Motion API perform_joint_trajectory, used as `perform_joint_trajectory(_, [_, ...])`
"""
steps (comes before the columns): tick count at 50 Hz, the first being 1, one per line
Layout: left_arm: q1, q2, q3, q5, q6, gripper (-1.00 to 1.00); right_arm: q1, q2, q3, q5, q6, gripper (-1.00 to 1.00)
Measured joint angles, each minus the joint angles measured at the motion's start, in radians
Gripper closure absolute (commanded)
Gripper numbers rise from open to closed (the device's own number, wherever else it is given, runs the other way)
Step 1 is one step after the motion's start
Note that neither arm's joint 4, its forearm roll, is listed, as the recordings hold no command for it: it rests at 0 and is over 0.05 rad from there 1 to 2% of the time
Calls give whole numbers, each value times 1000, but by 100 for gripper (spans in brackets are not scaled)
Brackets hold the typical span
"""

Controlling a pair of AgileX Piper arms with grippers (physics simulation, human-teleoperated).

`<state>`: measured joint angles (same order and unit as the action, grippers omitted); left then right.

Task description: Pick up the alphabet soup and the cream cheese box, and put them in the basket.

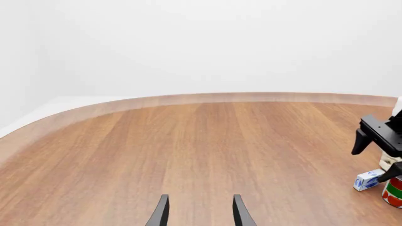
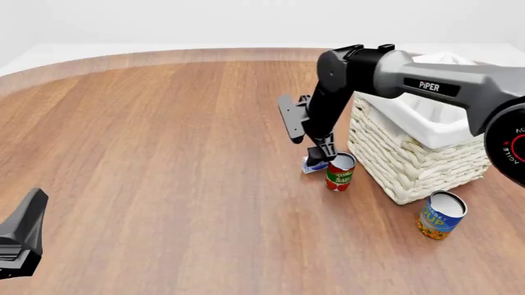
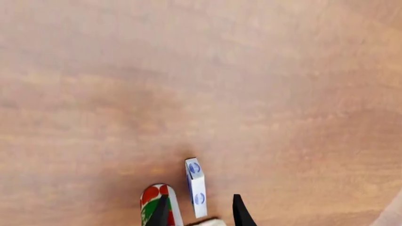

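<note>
The cream cheese box [image 2: 313, 165] lies on the table next to a red-and-green tomato sauce can [image 2: 340, 173]. My right gripper [image 2: 321, 157] points straight down over the box and is open. In the right wrist view the cream cheese box [image 3: 196, 187] sits between the fingertips [image 3: 241, 214], narrow edge up. The alphabet soup [image 2: 441, 215] stands upright near the front corner of the basket [image 2: 410, 161], away from both grippers. My left gripper [image 1: 199, 213] is open and holds nothing, low at the table's near left.
The tomato sauce can [image 3: 155, 203] almost touches one right finger. The basket wall rises just right of that can. From the left wrist view, the right gripper [image 1: 377, 140], the box [image 1: 367, 180] and the can [image 1: 394, 192] show at the right edge.
</note>
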<state>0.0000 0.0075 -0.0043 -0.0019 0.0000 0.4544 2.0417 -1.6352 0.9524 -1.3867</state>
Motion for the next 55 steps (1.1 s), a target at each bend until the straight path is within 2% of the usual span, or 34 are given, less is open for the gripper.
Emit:
perform_joint_trajectory(22, [0, 0, 0, 0, 0, -100, 32, 15, -12, 8, 26, -100])
perform_joint_trajectory(55, [0, 0, 0, 0, 0, -100, 31, 75, -55, 26, 22, -100])
